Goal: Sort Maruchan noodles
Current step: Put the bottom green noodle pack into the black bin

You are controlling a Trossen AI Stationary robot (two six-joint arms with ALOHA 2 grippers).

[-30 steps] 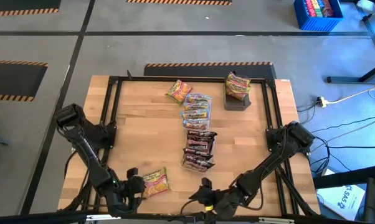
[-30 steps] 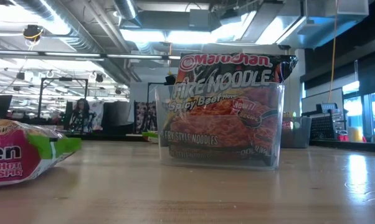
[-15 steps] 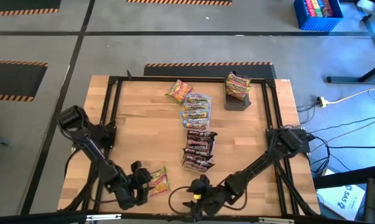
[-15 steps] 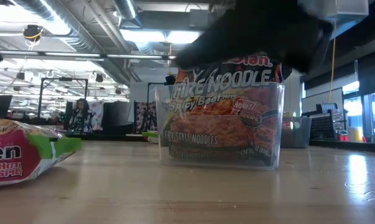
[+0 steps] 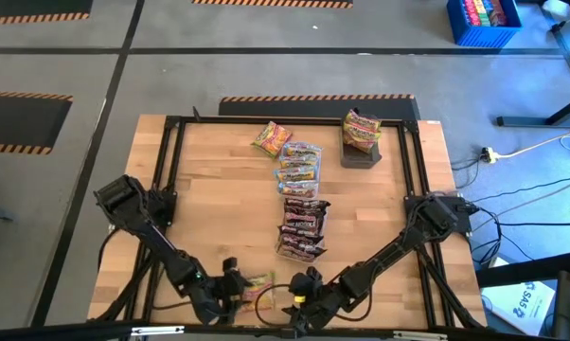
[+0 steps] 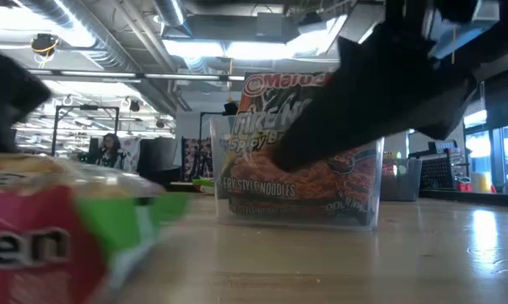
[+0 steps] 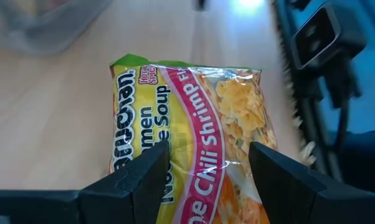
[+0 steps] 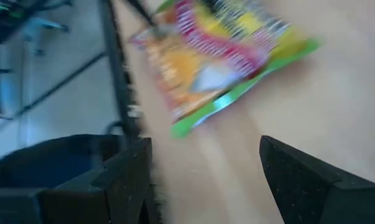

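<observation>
1. Yellow noodle packet [image 7: 194,137] slides across the wooden worktop [image 5: 219,208], right under the left hand [image 7: 209,165], whose fingers stand wide against it.
2. Right hand [image 5: 299,301] sits just beside it, fingers wide too, holding nothing.
3. More noodle packets [image 5: 301,213] lie in a row farther off.

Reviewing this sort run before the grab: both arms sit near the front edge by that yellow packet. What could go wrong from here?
1. The left gripper is open and pushing the yellow packet along; closing on slick, crinkly film, it could slip or pinch only a fold.
2. The right gripper is open close beside it, so the arms may collide.
3. The packet lies near the table's front edge and might be nudged off.
</observation>
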